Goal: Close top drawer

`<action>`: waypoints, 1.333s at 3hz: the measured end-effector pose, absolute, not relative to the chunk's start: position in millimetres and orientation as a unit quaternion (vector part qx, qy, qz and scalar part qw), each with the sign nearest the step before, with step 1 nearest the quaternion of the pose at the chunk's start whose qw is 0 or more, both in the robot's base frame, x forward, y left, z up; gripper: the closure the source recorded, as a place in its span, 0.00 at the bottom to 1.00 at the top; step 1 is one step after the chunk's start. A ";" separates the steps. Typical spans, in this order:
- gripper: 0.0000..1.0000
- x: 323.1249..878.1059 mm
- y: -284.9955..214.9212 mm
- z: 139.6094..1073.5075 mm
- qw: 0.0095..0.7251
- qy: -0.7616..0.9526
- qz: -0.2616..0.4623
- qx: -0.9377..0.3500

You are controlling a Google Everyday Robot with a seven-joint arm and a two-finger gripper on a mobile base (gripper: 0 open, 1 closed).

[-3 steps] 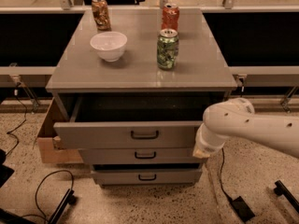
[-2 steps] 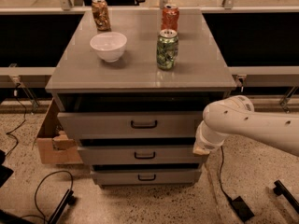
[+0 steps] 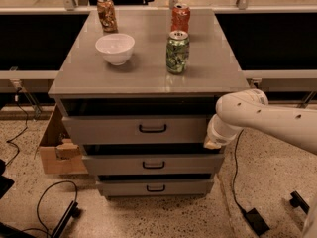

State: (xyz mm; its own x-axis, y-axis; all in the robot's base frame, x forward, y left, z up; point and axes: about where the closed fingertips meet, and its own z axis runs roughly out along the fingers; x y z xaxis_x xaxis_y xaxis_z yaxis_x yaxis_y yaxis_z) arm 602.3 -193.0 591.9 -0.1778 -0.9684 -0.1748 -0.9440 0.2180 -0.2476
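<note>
Speckled terrazzo floor spreads around a grey metal cabinet (image 3: 148,78) whose flat top overhangs three stacked drawers. Behind it run dark panels and a pale rail.

The top drawer (image 3: 114,130) sits just under the overhang, with a black band of shadow between its upper edge and the tabletop. Its front appears to stand a little forward of the two fronts below. Its small black loop handle (image 3: 152,128) is at centre, and the inside is too dark to make out. The middle drawer (image 3: 119,165) and bottom drawer (image 3: 124,188) each show a thinner dark band above them.

The gripper (image 3: 213,142) is at the right-hand end of the top drawer's front, pressed close against that edge. The white arm (image 3: 267,120) reaches in from the right. Whether the claw is apart or together cannot be told, since the wrist covers all but its tip, which shows just below.

Open floor lies straight in front of the drawers. To the left a cardboard box (image 3: 54,152) stands against the cabinet's side, and its contents are unclear. A black cable (image 3: 47,202) loops in front of the box. To the right another cable runs down to a black power brick (image 3: 255,220).

On top, a white bowl (image 3: 115,47) shows only its pale inside. A green can (image 3: 177,52) stands upright near the middle. A red can (image 3: 181,17) is behind it, and a brown can (image 3: 106,14) stands at the back left, all apart from each other.
</note>
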 end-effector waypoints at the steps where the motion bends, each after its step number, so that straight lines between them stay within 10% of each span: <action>1: 1.00 592.8 -187.5 587.3 0.144 0.764 -0.032 -0.628; 4: 1.00 470.4 -191.5 651.6 0.055 0.700 -0.001 -0.712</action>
State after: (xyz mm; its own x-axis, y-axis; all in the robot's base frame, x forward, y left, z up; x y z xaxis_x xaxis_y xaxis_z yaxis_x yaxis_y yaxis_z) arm 470.4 -191.5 651.6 0.0210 -0.9969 -0.0755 -0.9967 -0.0150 -0.0795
